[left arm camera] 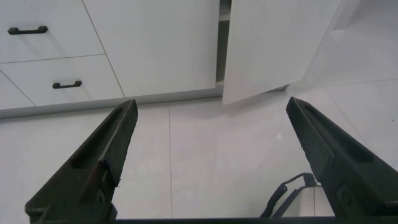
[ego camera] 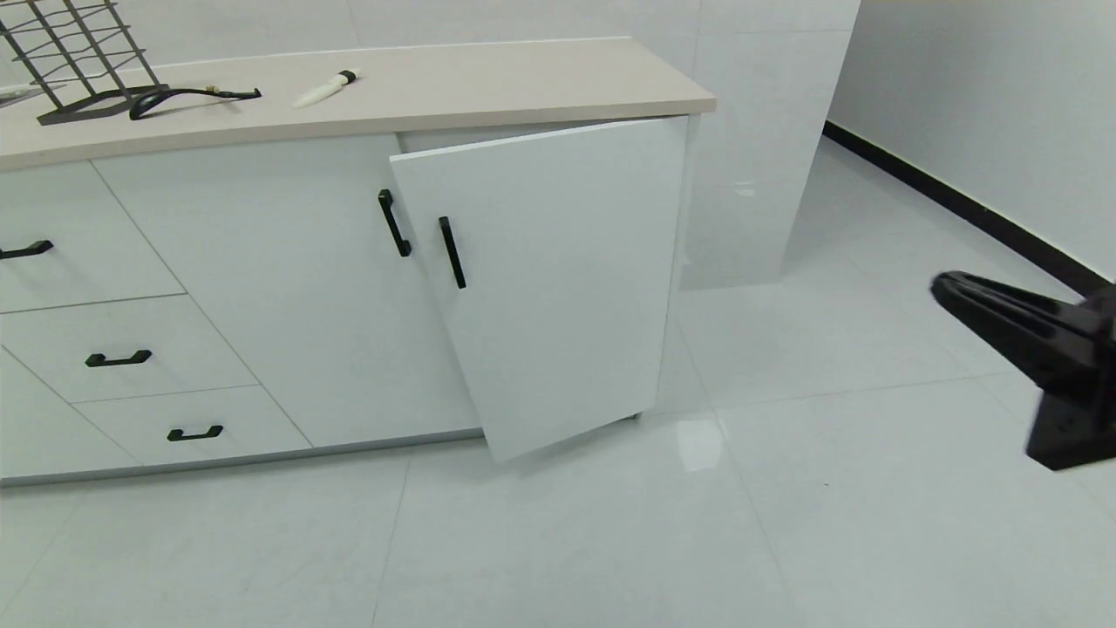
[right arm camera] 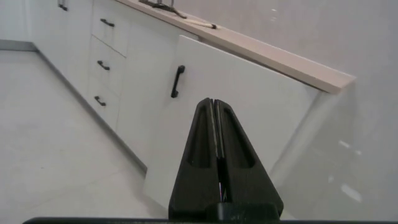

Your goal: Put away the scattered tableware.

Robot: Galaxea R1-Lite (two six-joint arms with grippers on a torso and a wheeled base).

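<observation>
On the beige countertop (ego camera: 488, 83) lie a white utensil with a black band (ego camera: 327, 87) and a black long-handled utensil (ego camera: 192, 96), beside a black wire rack (ego camera: 74, 61). Below the counter's right end a white cabinet door (ego camera: 549, 279) stands ajar, its black handle (ego camera: 452, 253) facing me. My right gripper (ego camera: 942, 288) is shut and empty, at about counter height well to the right of the door; the right wrist view has it (right arm camera: 213, 102) pointing toward the door (right arm camera: 249, 106). My left gripper (left arm camera: 211, 102) is open and empty above the floor, before the door (left arm camera: 273, 43).
White drawers with black handles (ego camera: 118, 358) fill the cabinet's left side. A second door with a handle (ego camera: 394, 222) is closed beside the ajar one. A tiled pillar (ego camera: 750, 157) stands right of the counter. Bare tiled floor (ego camera: 697, 523) stretches in front.
</observation>
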